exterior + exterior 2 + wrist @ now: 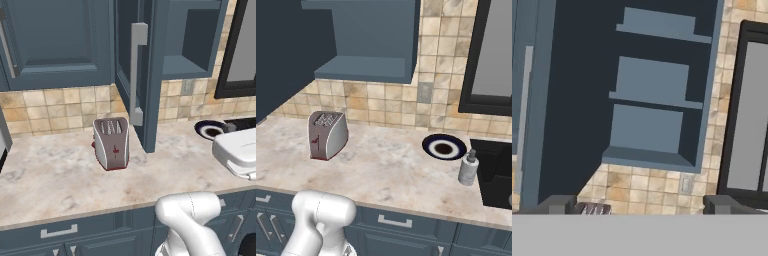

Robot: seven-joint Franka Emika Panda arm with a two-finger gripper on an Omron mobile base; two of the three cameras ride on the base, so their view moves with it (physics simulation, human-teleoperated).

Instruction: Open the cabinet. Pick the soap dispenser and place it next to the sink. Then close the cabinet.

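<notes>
The fingers (640, 205) spread wide, holding nothing, facing the open cabinet (657, 90); the soap dispenser (469, 168) stands beside the sink (498, 172).

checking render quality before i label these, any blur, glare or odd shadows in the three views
Left base view: sharp, flat even light, the toaster throws no visible shadow on the counter. Right base view: sharp too, no glare, a soft shadow beside the soap dispenser. Hand view: coarser and tilted, the open cabinet interior reads dark, shelves evenly lit.
</notes>
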